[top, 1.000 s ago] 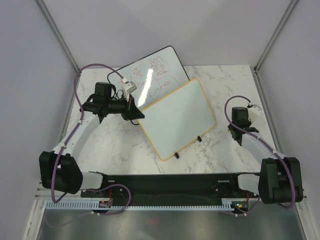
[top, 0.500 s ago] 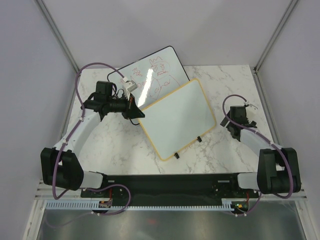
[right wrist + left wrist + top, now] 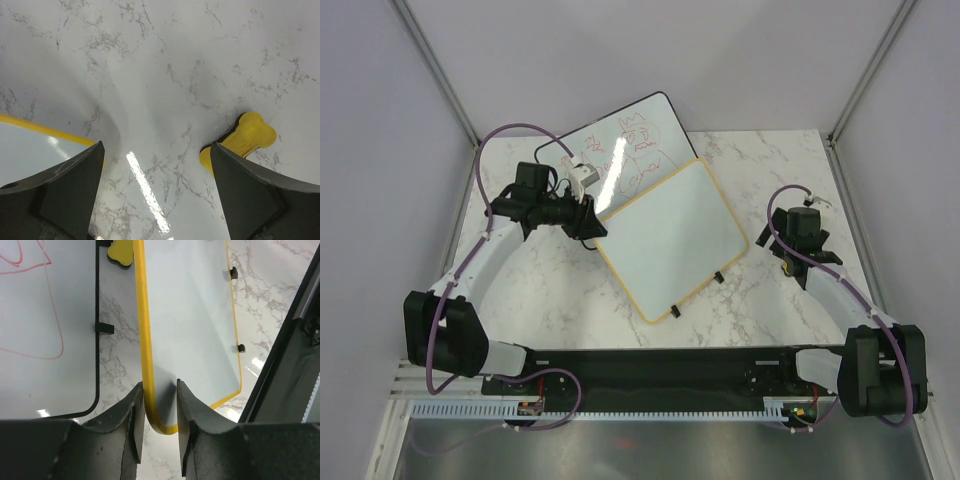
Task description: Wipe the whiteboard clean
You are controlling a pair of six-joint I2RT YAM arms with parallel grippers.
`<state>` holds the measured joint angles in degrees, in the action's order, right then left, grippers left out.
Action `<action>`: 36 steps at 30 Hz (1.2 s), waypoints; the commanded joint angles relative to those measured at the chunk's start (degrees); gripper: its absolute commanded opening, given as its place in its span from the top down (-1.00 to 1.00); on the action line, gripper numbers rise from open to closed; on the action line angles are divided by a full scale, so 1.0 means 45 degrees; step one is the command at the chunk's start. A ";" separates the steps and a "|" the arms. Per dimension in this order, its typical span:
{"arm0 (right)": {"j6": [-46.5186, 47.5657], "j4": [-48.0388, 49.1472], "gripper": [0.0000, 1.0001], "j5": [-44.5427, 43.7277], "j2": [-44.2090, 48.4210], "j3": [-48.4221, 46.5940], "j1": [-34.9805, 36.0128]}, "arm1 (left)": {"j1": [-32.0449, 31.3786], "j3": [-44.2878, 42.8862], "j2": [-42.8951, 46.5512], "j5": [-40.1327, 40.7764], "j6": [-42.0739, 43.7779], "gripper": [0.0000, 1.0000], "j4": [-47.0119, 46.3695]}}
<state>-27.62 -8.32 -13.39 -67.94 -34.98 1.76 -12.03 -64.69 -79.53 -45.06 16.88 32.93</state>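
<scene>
Top view: the whiteboard [image 3: 675,235] lies slantwise on the surface [image 3: 770,160], its long axis running near-left to far-right. The left arm is bent with its elbow out, and the left claw [image 3: 592,228] is at the board's left corner. The right claw [image 3: 785,250] hangs just off the right corner.

Left wrist: the claw is pinched narrow on the yellow frame's corner.

Right wrist: the claw is wide and empty, with the board edge by its left finger and an eraser [image 3: 245,137] by its right.

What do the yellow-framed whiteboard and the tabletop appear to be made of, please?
Yellow-framed whiteboard: probably a glossy coated panel, since it mirrors light. Its yellow frame looks like smooth plastic.
Tabletop: marble-patterned with grey veins and sharp glare, perhaps polished stone or laminate; I cannot tell which.
</scene>
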 commanded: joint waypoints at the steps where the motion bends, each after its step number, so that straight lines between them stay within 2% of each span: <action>1: 0.0258 0.0442 -0.87 0.0416 0.0059 -0.0254 0.0039 | -0.0100 -0.0235 -0.0120 0.0306 0.0975 0.27 -0.0032; 5: 0.0278 0.0481 -0.87 0.0495 0.0196 -0.0215 0.0039 | -0.0100 -0.0274 -0.0043 0.0150 0.0955 0.22 -0.0032; 8: 0.0278 0.0539 -0.87 0.0553 0.0332 -0.0176 0.0058 | -0.0119 -0.0313 0.0075 0.0189 0.0994 0.04 -0.0032; 9: 0.0278 0.0540 -0.88 0.0592 0.0333 -0.0175 0.0039 | -0.0100 -0.0313 0.0152 0.0189 0.1013 -0.11 -0.0032; 13: 0.0375 0.0598 -0.89 0.0845 0.0372 -0.0214 0.0039 | -0.0119 -0.0293 0.0309 0.0247 0.1053 -0.36 -0.0032; 16: 0.0473 0.0618 -0.89 0.0924 0.0372 -0.0234 0.0039 | -0.0119 -0.0293 0.0426 0.0228 0.1092 -0.67 -0.0032; 17: 0.0570 0.0676 -0.89 0.0982 0.0391 -0.0273 0.0039 | -0.0100 -0.0332 0.0446 0.0208 0.1072 -0.88 -0.0032; 18: 0.0590 0.0696 -0.89 0.1041 0.0411 -0.0292 0.0039 | -0.0100 -0.0390 0.0465 0.0228 0.1053 -0.99 -0.0032; 23: 0.0864 0.0715 -0.94 0.1393 0.0781 -0.0527 0.0039 | -0.0119 -0.0878 0.1089 0.0461 0.0936 -0.98 0.0376; 26: 0.0805 0.0735 -0.96 0.1451 0.1152 -0.0527 0.0039 | -0.0100 -0.1328 0.1868 0.1475 0.0624 -0.99 0.0553; 32: 0.0825 0.0462 -0.96 0.1277 0.1836 -0.0411 0.0039 | 0.0114 -0.1231 0.3355 0.4618 0.0175 -0.99 0.1489; 36: 0.0805 0.0481 -0.96 0.1120 0.2285 -0.0215 0.0039 | 0.1401 -0.0530 0.4271 0.6338 -0.0314 -0.98 0.1726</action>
<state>-24.58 -7.33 -7.64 -59.77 -34.98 1.76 -9.63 -68.27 -62.43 -26.00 18.52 38.22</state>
